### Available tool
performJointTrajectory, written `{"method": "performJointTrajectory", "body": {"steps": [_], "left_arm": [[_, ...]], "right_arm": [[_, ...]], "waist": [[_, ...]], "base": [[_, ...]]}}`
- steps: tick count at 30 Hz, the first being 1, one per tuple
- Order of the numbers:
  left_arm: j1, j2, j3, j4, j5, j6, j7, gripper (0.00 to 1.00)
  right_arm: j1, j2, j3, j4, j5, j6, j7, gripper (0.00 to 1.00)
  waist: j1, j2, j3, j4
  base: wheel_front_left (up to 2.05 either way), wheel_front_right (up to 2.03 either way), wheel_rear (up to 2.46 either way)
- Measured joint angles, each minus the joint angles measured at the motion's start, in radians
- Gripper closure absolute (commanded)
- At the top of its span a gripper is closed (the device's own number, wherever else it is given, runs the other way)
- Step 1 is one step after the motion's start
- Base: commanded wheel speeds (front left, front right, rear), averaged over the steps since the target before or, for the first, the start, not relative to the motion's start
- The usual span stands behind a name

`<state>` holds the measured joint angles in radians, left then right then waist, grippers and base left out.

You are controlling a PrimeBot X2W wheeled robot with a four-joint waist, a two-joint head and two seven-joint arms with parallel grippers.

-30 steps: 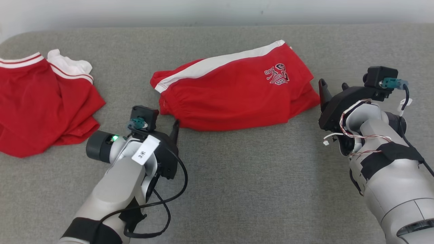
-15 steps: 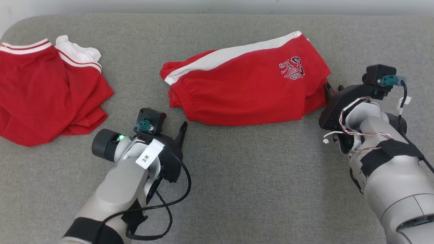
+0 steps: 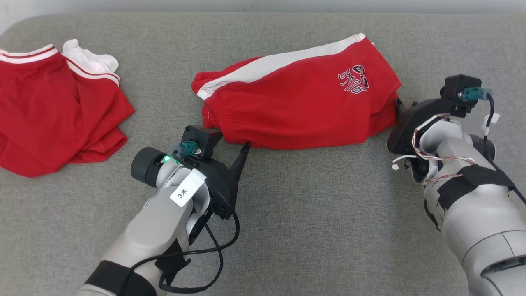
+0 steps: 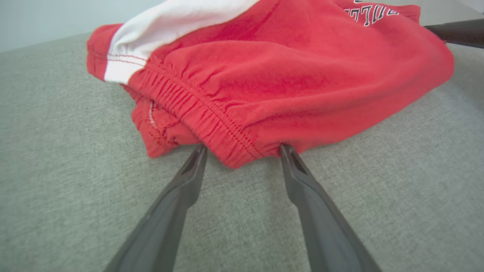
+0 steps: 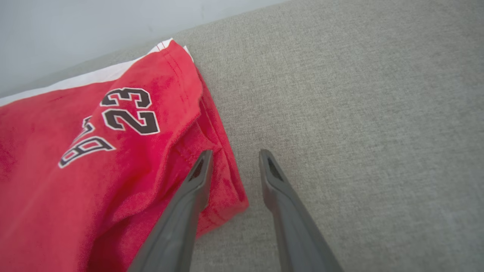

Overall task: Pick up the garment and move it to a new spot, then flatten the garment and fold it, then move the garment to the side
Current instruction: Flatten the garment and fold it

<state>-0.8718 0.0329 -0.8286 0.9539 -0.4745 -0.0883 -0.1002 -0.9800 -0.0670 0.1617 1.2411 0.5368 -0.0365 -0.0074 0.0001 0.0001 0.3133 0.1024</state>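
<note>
The garment (image 3: 296, 107) is a pair of red shorts with a white side stripe and black-and-white lettering, lying folded at the middle of the grey cushion. My left gripper (image 3: 234, 142) is open, its two fingertips touching the elastic waistband corner (image 4: 234, 151) at the garment's near left end, one on each side of that corner (image 4: 244, 149). My right gripper (image 3: 397, 105) is at the garment's right end. In the right wrist view its jaws (image 5: 235, 153) stand apart: one finger (image 5: 200, 173) lies on top of the red hem (image 5: 94, 170), the other rests on bare cushion.
A second red garment (image 3: 53, 111) with white striped trim lies crumpled at the far left. The grey fabric cushion (image 3: 312, 213) spreads wide in front of the shorts. A pale wall runs along its far edge.
My left gripper has moved forward and right to the waistband corner. The right gripper has narrowed and come onto the garment's right edge. The head view has shifted a little.
</note>
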Motion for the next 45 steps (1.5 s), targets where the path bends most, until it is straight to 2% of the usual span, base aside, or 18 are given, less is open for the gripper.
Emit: {"method": "performJointTrajectory", "body": {"steps": [3, 7, 8, 11, 13, 15, 16, 17, 18, 20, 22, 24, 30, 33, 35, 36, 37, 45], "left_arm": [[0.000, 0.000, -0.009, -0.001, -0.002, 0.000, 0.003, 0.53], [-0.004, 0.000, -0.027, -0.005, -0.007, 0.000, 0.012, 0.93], [-0.006, 0.000, -0.029, -0.005, -0.010, 0.000, 0.012, 0.99], [-0.018, 0.000, -0.033, -0.004, -0.010, -0.001, 0.016, 1.00], [-0.020, 0.000, -0.034, -0.003, -0.011, -0.001, 0.016, 0.91], [-0.020, 0.000, -0.037, -0.002, -0.016, -0.001, 0.016, 0.79], [-0.020, 0.000, -0.040, -0.001, -0.026, -0.001, 0.016, 0.73], [-0.021, 0.000, -0.043, -0.001, -0.032, -0.001, 0.016, 0.64], [-0.021, 0.000, -0.046, -0.001, -0.033, -0.001, 0.016, 0.53], [-0.025, 0.000, -0.051, 0.000, -0.036, -0.001, 0.016, 0.18], [-0.032, 0.000, -0.055, 0.000, -0.037, -0.001, 0.016, 0.14], [-0.038, 0.000, -0.057, 0.000, -0.040, -0.001, 0.016, 0.19], [-0.038, 0.000, -0.070, -0.002, -0.049, -0.001, 0.016, 0.33], [-0.038, 0.000, -0.080, -0.001, -0.054, -0.001, 0.016, 0.51], [-0.038, 0.000, -0.085, 0.000, -0.055, -0.001, 0.016, 0.66], [-0.038, 0.000, -0.087, 0.002, -0.057, -0.001, 0.016, 0.93], [-0.038, 0.000, -0.089, 0.005, -0.057, -0.001, 0.020, 1.00], [-0.037, 0.000, -0.097, 0.036, -0.063, -0.010, 0.021, 1.00]], "right_arm": [[-0.018, 0.000, 0.005, 0.002, 0.004, 0.000, 0.006, 0.54], [-0.022, 0.000, 0.014, 0.005, 0.017, 0.000, 0.009, 0.83], [-0.025, 0.000, 0.015, 0.007, 0.018, -0.004, 0.015, 0.84], [-0.034, 0.000, 0.017, 0.010, 0.024, -0.009, 0.017, 0.86], [-0.034, 0.000, 0.019, 0.013, 0.025, -0.009, 0.018, 0.81], [-0.034, 0.000, 0.021, 0.013, 0.031, -0.009, 0.023, 0.54], [-0.034, 0.000, 0.024, 0.013, 0.038, -0.009, 0.025, 0.05], [-0.034, 0.000, 0.025, 0.012, 0.046, -0.009, 0.025, 0.00], [-0.034, 0.000, 0.026, 0.010, 0.053, -0.009, 0.025, 0.00], [-0.036, 0.000, 0.026, 0.007, 0.062, -0.009, 0.024, 0.00], [-0.036, 0.000, 0.026, 0.006, 0.066, -0.009, 0.023, 0.00], [-0.036, 0.000, 0.031, 0.006, 0.079, -0.009, 0.024, 0.00], [-0.031, -0.001, 0.056, 0.009, 0.090, -0.009, 0.039, 0.64], [-0.029, -0.002, 0.072, 0.012, 0.090, -0.009, 0.056, 1.00], [-0.028, -0.002, 0.078, 0.012, 0.096, -0.014, 0.063, 1.00], [-0.028, -0.002, 0.081, 0.012, 0.098, -0.016, 0.068, 1.00], [-0.028, -0.002, 0.084, 0.011, 0.099, -0.016, 0.070, 1.00], [-0.010, 0.000, 0.095, 0.014, 0.123, -0.018, 0.086, 1.00]], "waist": [[0.0000, 0.0000, 0.005, -0.001], [0.0000, 0.0000, 0.014, 0.002], [0.0000, 0.0000, 0.015, 0.003], [0.0000, 0.0000, 0.019, 0.006], [0.0000, 0.0000, 0.020, 0.008], [0.0000, 0.0000, 0.022, 0.010], [0.0000, 0.0000, 0.023, 0.011], [0.0000, 0.0000, 0.023, 0.012], [0.0000, 0.0000, 0.024, 0.014], [0.0000, 0.0000, 0.024, 0.016], [0.0000, 0.0000, 0.024, 0.018], [0.0000, 0.0000, 0.024, 0.019], [0.0000, 0.0000, 0.022, 0.023], [-0.0001, 0.0000, 0.021, 0.025], [-0.0002, -0.0001, 0.020, 0.026], [-0.0001, -0.0001, 0.019, 0.026], [-0.0001, -0.0001, 0.019, 0.026], [-0.0001, -0.0001, -0.008, 0.023]], "base": [[0.00, 0.00, 0.00], [0.00, 0.00, 0.00], [0.00, 0.00, 0.00], [0.00, 0.00, 0.00], [0.00, 0.00, 0.00], [0.00, 0.00, 0.00], [0.00, 0.00, 0.00], [0.00, 0.00, 0.00], [0.00, 0.00, 0.00], [0.00, 0.00, 0.00], [0.00, 0.00, 0.00], [0.00, 0.00, 0.00], [0.00, 0.00, 0.00], [0.00, 0.00, 0.00], [0.00, 0.00, 0.00], [0.00, 0.00, 0.00], [0.00, 0.00, 0.00], [0.00, 0.00, 0.00]]}}
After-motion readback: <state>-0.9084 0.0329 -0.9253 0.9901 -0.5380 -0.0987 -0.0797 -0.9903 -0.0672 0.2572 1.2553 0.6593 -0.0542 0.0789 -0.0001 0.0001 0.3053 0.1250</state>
